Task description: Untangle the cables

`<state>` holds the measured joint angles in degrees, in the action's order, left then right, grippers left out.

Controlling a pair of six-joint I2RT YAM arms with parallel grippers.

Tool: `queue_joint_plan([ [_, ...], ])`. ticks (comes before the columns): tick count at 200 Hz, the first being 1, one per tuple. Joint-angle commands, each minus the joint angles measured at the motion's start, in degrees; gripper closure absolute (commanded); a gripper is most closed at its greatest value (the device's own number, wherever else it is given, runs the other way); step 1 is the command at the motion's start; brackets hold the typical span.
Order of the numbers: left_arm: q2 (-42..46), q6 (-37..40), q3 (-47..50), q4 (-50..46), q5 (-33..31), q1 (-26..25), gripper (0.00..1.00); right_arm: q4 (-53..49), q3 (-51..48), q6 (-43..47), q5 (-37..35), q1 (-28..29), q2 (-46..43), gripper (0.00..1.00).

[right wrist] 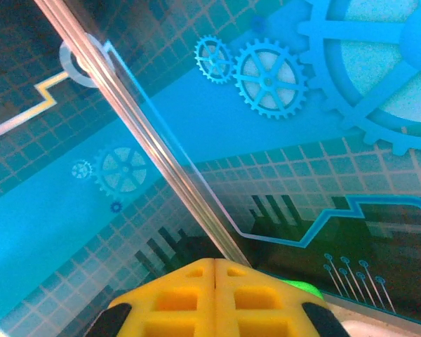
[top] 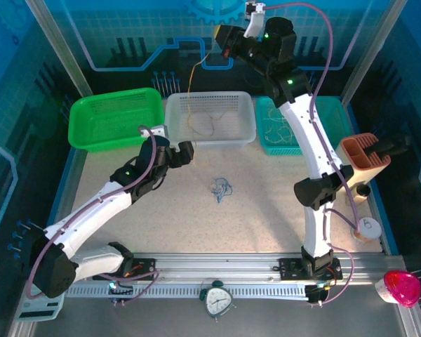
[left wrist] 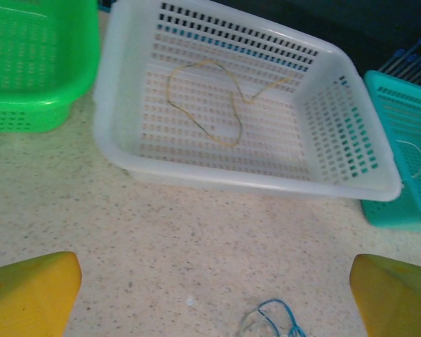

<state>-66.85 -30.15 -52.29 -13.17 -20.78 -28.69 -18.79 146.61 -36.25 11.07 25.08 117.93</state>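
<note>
the left gripper (top: 183, 154) hovers empty, fingers (left wrist: 31, 291) spread wide, facing the white basket (top: 247, 116). the tangle (top: 221, 188) of blue and whitish cables lies on the table (top: 266, 217), right of those fingers and toward the arm bases, with open room all round. the left arm is nearer. the right gripper (top: 221, 35), pads pressed together, appears to hold a yellow cable (left wrist: 239, 119) high, another lying in the white basket.
</note>
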Motion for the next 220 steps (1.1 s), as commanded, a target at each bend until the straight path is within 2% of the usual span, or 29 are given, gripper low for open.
queue_joint_plan([
  [1, 1.61, -0.87, 0.37, -2.19, 0.03, 1.82, 0.01, 4.94, 3.81, -1.84, -0.35, -1.05, 2.62, 1.0],
  [54, 3.44, 1.13, -3.51, -4.06, 1.83, 2.84, 0.01, 10.59, 4.7, -3.51, -0.95, -2.82, 7.55, 1.0],
  [91, 5.1, -1.02, -8.81, -3.71, 7.34, 3.01, 0.01, 11.63, 4.05, -4.62, -0.06, -3.37, 10.08, 1.0],
  [174, 2.66, -7.56, -23.75, -0.7, 18.87, 2.94, 0.01, 16.68, -13.24, -3.24, 1.19, -1.7, 7.13, 1.0],
  [220, 0.05, -13.68, -26.9, 5.83, 23.31, 2.52, 0.01, 16.03, -21.86, 0.3, 1.24, -0.71, 7.23, 1.0],
])
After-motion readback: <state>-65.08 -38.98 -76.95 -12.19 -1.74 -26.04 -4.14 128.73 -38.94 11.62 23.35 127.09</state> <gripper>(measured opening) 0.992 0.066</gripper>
